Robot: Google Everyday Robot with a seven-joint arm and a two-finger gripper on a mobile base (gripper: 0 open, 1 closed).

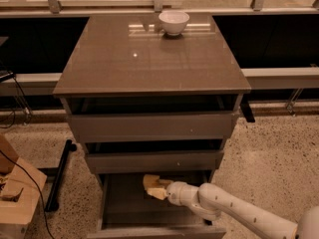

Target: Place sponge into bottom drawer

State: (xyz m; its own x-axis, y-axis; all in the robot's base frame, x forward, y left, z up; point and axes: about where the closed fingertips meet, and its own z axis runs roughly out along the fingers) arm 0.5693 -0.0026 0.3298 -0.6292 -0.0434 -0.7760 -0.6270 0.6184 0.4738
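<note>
The pale-yellow sponge (pixel 151 181) is inside the open bottom drawer (pixel 124 203), near its back, just under the middle drawer's front. My gripper (pixel 158 189) reaches in from the lower right on a white arm (pixel 234 210), with its fingers around the sponge. The sponge sits low over the drawer floor; I cannot tell whether it touches the floor. The bottom drawer is pulled out toward the front and its front panel is cut off by the lower edge of the view.
A white bowl (pixel 173 22) stands at the back of the grey cabinet top (pixel 149 59). The top drawer (pixel 149 126) and middle drawer (pixel 154 161) stick out slightly. A cardboard box (pixel 15 198) and black cables lie on the speckled floor at left.
</note>
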